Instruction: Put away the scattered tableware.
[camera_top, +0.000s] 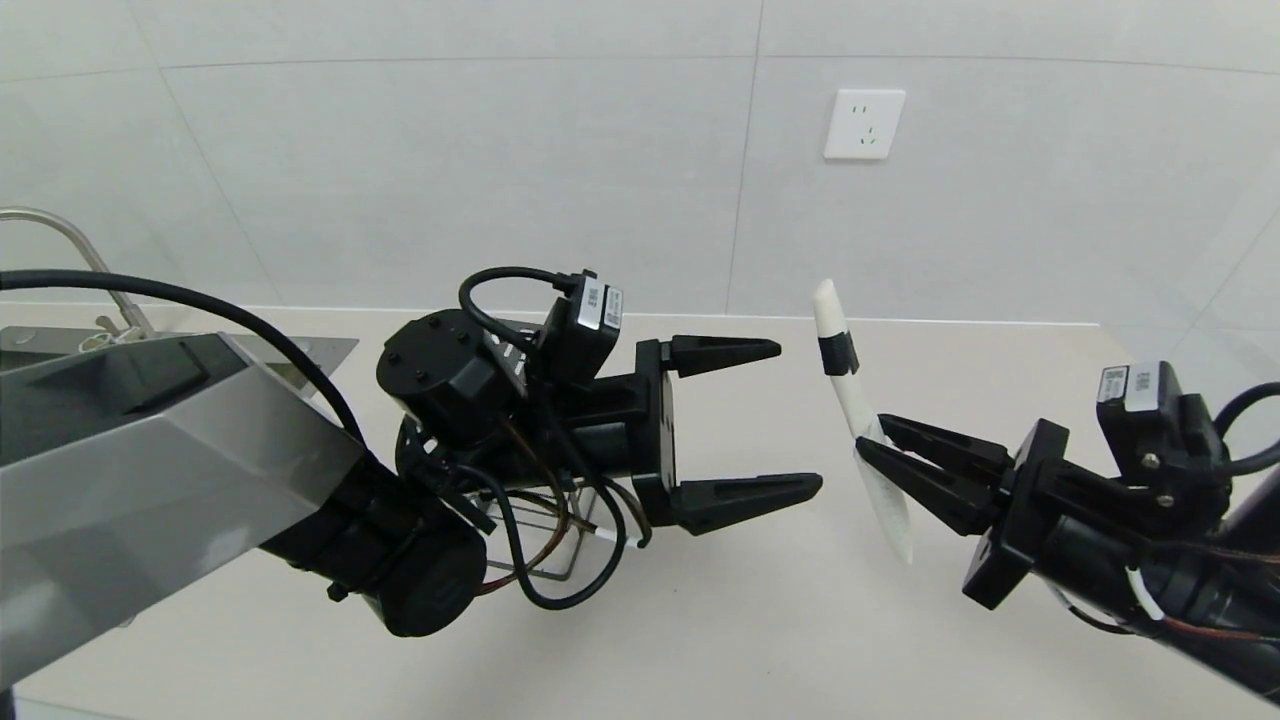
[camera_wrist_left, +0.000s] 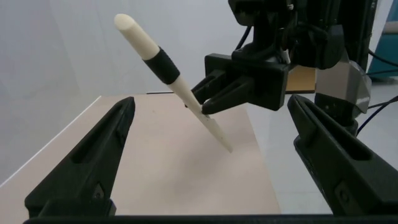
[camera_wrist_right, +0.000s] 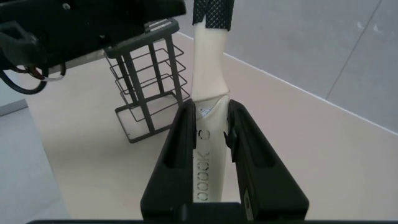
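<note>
Head view has the right gripper (camera_top: 870, 437) clenched on a white utensil (camera_top: 845, 390), a knife-like piece with a black band round its handle. The jaws pinch the flat blade end, and the handle points up and away toward the wall. The piece hangs in the air above the beige counter (camera_top: 750, 620), touching nothing but the gripper. The right wrist view confirms the grip, with both fingers pressed flat against the blade.

The left gripper (camera_top: 800, 417) faces it from across the gap with its jaws spread wide and nothing between them. The utensil is near its fingertips but apart from them.

A wire cutlery holder (camera_wrist_right: 146, 81) stands upright on the counter, below and behind the left arm.

As I judge it, the pick-up of this piece is done and the putting away is not: the utensil is off the counter but not yet in the holder. The open left gripper so close to the handle suggests a handover may come first. Whether other tableware waits elsewhere I cannot tell
</note>
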